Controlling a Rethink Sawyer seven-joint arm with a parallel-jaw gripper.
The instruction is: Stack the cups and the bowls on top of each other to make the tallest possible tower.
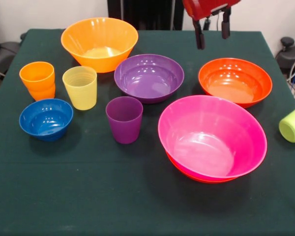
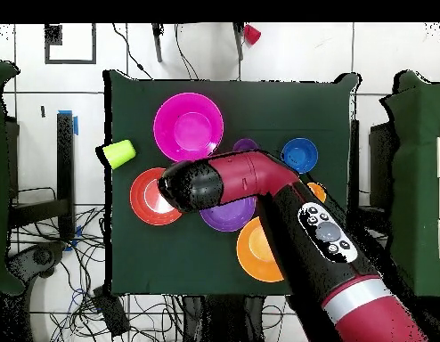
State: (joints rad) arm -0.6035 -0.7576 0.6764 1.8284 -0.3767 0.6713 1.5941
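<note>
My gripper (image 1: 212, 30) hangs open and empty high over the far side of the table, above the gap between the purple bowl (image 1: 148, 77) and a red-orange bowl (image 1: 235, 81). The pink bowl (image 1: 211, 137) sits nested in a second red-orange bowl whose rim (image 1: 196, 176) shows beneath it. A large yellow-orange bowl (image 1: 99, 43), a small blue bowl (image 1: 45, 119), an orange cup (image 1: 37, 79), a yellow cup (image 1: 80, 87) and a purple cup (image 1: 124, 119) stand upright, each apart from the others. The lime green cup (image 1: 292, 123) lies on its side at the right edge. In the overhead view the arm (image 2: 259, 183) hides the gripper.
A dark green cloth covers the table (image 1: 88, 196). The orange cup looks like two nested cups. In the overhead view a small red cup (image 2: 252, 34) lies on the floor beyond the table, and cables run along the floor around it.
</note>
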